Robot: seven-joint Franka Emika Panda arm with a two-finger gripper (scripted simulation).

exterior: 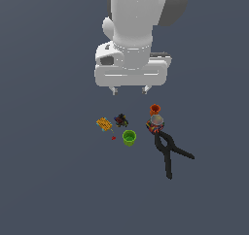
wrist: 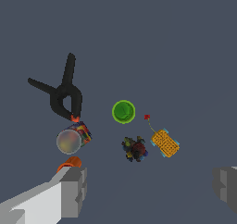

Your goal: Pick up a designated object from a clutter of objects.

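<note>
End effector hangs above the desk, fingers spread wide, nothing between them; both fingertips show at the wrist view's edges with clear gap.

Below it, the clutter sits on the dark desk. Can: silver round top, red/blue/yellow side, tilted. It lies toward the exterior view's right of the group, untouched. Orange cup just beside the can, on the arm's side; in the wrist view it is partly hidden behind one finger. Black clamp on the can's other side, jaw end touching or nearly touching the can, handles splayed away.

Green cup upright, mouth open, near the group's middle. Dark figure near it. Yellow patterned piece at the exterior view's left, with a small red bit close by.
</note>
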